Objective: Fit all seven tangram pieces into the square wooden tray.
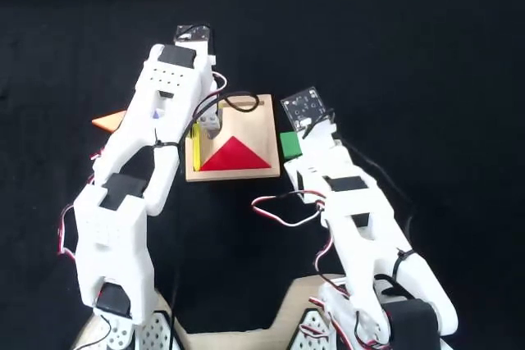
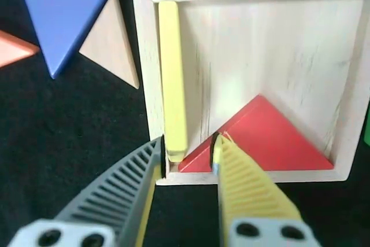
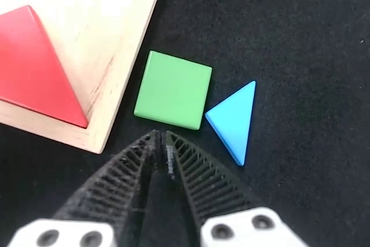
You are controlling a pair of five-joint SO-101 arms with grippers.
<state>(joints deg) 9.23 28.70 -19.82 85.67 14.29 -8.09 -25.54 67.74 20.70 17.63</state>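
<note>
In the high view, we see the square wooden tray (image 1: 264, 112) on the black tabletop (image 1: 410, 55). A red triangle (image 1: 234, 156) lies flat in it against the wall nearest the arms. A yellow piece (image 1: 196, 143) runs along its left wall. The left end effector (image 1: 210, 125) hangs over the tray's left part. A green square (image 1: 289, 144) lies outside, just beside the right wall, and an orange piece (image 1: 108, 120) lies well apart on the other side.

In the left wrist view, the left end effector is released, its jaws standing apart on either side of one end of the yellow piece. That piece stands on edge against the tray wall. We cannot tell whether the grey finger (image 2: 151, 163) touches it. The yellow finger (image 2: 231, 166) is apart from it, over the red triangle's corner. Outside the tray, a blue triangle (image 2: 69, 10) and a plain wooden triangle (image 2: 113, 44) lie side by side.

In the right wrist view, the right end effector (image 3: 161, 141) is clenched on nothing, its tips just beside the green square's edge. A light blue triangle (image 3: 234, 122) lies just beside that square.
</note>
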